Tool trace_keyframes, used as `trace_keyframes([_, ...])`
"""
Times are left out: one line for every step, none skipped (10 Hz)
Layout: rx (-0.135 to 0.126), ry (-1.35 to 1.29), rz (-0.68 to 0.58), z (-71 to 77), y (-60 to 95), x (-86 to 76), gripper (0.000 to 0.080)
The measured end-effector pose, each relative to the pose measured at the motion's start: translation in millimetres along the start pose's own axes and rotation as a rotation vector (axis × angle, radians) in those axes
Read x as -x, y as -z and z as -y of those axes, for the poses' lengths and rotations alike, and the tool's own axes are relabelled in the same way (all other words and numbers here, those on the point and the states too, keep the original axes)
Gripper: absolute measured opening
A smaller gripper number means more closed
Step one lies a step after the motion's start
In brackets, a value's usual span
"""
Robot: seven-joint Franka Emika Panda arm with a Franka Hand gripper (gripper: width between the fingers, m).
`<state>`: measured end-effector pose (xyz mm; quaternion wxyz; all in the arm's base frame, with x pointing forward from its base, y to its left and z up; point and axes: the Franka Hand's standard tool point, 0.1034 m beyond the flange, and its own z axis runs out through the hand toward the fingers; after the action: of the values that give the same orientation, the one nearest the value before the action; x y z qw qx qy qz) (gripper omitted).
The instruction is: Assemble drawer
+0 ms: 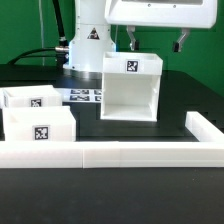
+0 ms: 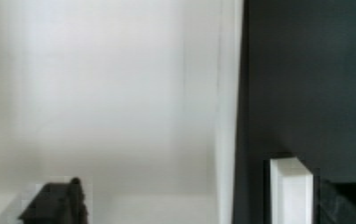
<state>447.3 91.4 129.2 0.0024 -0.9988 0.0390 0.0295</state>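
The white box shell (image 1: 130, 90) stands in the middle of the table with a marker tag near its top. Two small white trays (image 1: 30, 100) (image 1: 40, 130) sit on the exterior view's left. My gripper (image 1: 155, 42) hangs just above the box's upper edge on the exterior view's right side, open and empty. In the wrist view a white face of the box (image 2: 104, 100) fills most of the frame. One dark fingertip (image 2: 56, 202) shows in front of it. My gripper (image 2: 201, 205) has nothing between its jaws that is held.
A long low white rail (image 1: 110, 153) runs along the table's front and turns back on the exterior view's right (image 1: 205, 125). The marker board (image 1: 85, 95) lies beside the box near the robot base (image 1: 88, 45). The table (image 1: 110, 195) is black.
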Motion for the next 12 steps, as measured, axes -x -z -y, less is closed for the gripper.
trace_keyframes([-0.002, 0.008, -0.008, 2.5, -6.2, 8.0, 0.0650])
trace_keyframes([-0.006, 0.016, -0.019, 5.6, -13.6, 15.3, 0.0650])
trace_keyframes([-0.010, 0.023, -0.026, 7.9, -21.1, 20.3, 0.0650])
trace_keyframes([-0.013, 0.027, -0.026, 9.7, -27.0, 22.4, 0.0650])
trace_keyframes([-0.014, 0.029, -0.024, 10.4, -30.9, 22.9, 0.0650])
trace_keyframes([-0.015, 0.030, -0.022, 10.3, -32.9, 23.2, 0.0650])
trace_keyframes([-0.015, 0.030, -0.020, 10.7, -33.8, 23.8, 0.0650])
trace_keyframes([-0.015, 0.031, -0.020, 11.3, -33.8, 23.9, 0.0533])
trace_keyframes([-0.015, 0.033, -0.020, 11.3, -33.8, 23.9, 0.0396])
trace_keyframes([-0.015, 0.033, -0.020, 11.3, -33.8, 23.9, 0.0396])
trace_keyframes([-0.015, 0.033, -0.020, 11.3, -33.8, 23.9, 0.0179])
trace_keyframes([-0.015, 0.033, -0.020, 11.3, -33.8, 23.9, 0.0179])
